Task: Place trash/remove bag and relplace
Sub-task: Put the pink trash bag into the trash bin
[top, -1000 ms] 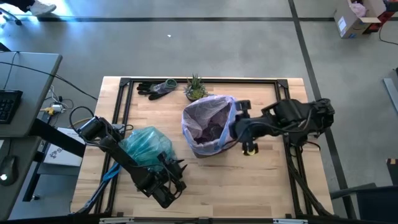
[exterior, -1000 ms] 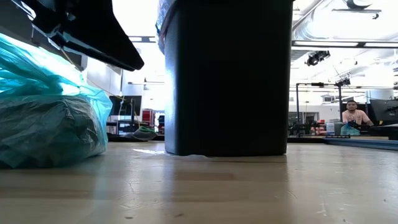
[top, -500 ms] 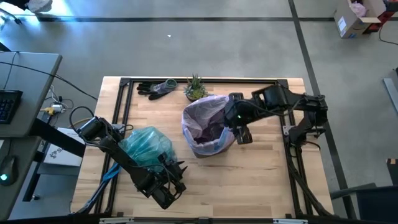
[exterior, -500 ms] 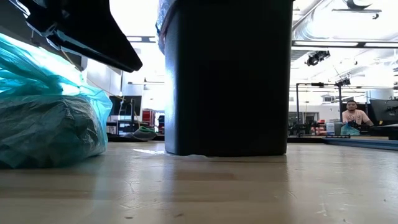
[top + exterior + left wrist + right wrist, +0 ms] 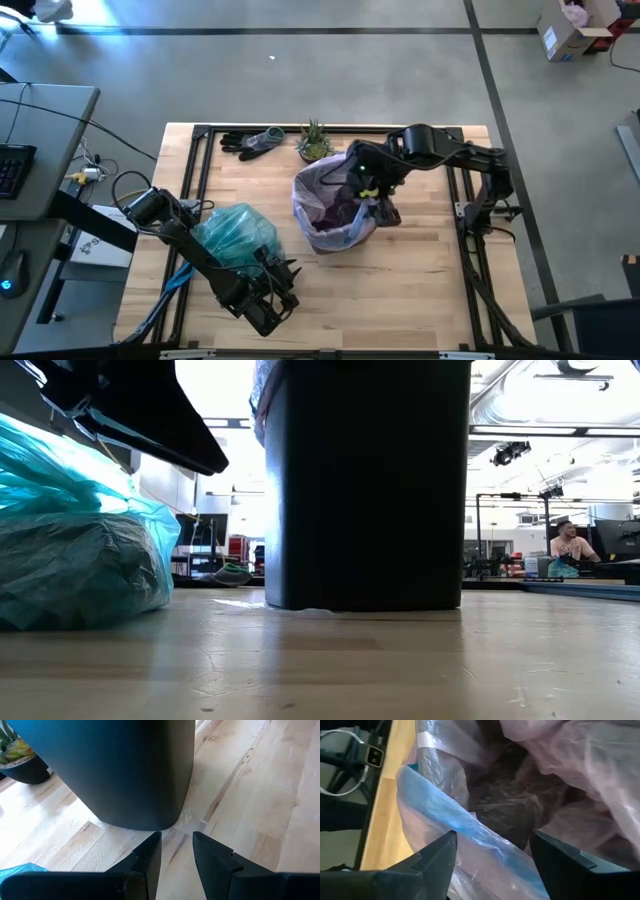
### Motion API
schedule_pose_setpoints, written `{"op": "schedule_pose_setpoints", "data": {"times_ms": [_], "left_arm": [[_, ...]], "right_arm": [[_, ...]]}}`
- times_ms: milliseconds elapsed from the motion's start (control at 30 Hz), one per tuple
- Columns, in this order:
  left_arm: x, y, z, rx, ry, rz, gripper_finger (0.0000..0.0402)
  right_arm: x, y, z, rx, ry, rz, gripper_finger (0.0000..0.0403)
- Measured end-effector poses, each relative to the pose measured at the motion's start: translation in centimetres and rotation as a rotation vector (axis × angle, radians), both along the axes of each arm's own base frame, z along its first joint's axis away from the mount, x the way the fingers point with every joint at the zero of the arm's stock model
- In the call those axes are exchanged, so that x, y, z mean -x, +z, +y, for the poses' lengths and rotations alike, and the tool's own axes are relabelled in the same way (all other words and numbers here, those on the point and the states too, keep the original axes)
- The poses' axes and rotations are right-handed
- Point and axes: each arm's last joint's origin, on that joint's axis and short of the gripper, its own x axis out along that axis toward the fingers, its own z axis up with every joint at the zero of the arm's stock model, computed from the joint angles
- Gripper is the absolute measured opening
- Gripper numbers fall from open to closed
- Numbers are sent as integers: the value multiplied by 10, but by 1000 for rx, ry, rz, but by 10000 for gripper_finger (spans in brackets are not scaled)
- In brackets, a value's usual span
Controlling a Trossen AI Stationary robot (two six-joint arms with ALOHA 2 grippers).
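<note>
A dark bin (image 5: 365,480) stands mid-table, lined with a pale pink bag (image 5: 335,195) that has a blue hem (image 5: 465,832). The teal bag (image 5: 238,235) lies bunched and full on the table to the bin's left, resting on its underside (image 5: 80,600). No loose trash shows. My right gripper (image 5: 378,198) hangs open over the bin's right rim, its fingers on either side of the pink bag's hem (image 5: 492,840). My left gripper (image 5: 285,278) waits low near the front edge, open and pointing at the bin's base (image 5: 176,840).
Dark gloves (image 5: 250,142) and a small green plant (image 5: 315,142) sit at the far edge behind the bin. A black frame rail (image 5: 460,180) runs around the tabletop. Bare wood lies in front of the bin. A person (image 5: 572,542) sits in the room beyond.
My right gripper has swung from beside the bin's near right side toward the far edge and left, coming over the bin's right rim and tipping more steeply downward. The bin, the pink bag and the teal bag have kept still.
</note>
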Motion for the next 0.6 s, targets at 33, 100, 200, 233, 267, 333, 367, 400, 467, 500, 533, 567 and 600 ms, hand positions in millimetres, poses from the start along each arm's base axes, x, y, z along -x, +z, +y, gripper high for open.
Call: {"op": "schedule_pose_setpoints", "data": {"times_ms": [33,100,200,233,267,333,367,400,467,500,533,567,600], "left_arm": [[0,0,0,0,0,0,97],[0,0,0,0,0,0,97],[0,0,0,0,0,0,97],[0,0,0,-1,0,1,97],[0,0,0,-1,0,1,97],[0,0,0,-4,-2,2,97],[0,0,0,-6,-4,4,97],[0,0,0,-6,-4,4,97],[0,0,0,-6,-4,4,97],[0,0,0,-6,-4,4,97],[0,0,0,-5,-4,4,97],[0,0,0,-5,-4,4,97],[0,0,0,-5,-4,4,97]], "right_arm": [[-2,-2,-1,-17,3,8,237],[-3,-3,-2,-33,15,9,208],[-3,-3,-2,-32,45,1,128],[-2,-2,-2,-35,50,-2,95],[-2,-2,-2,-42,53,-3,57],[0,0,0,-50,63,-9,16],[1,1,2,-47,59,-11,13],[3,3,3,-30,52,-15,8],[8,7,7,1,46,-27,2],[10,9,10,15,34,-32,2],[14,12,14,31,22,-39,1],[17,15,18,46,8,-47,1],[22,19,22,65,-6,-59,0]]}}
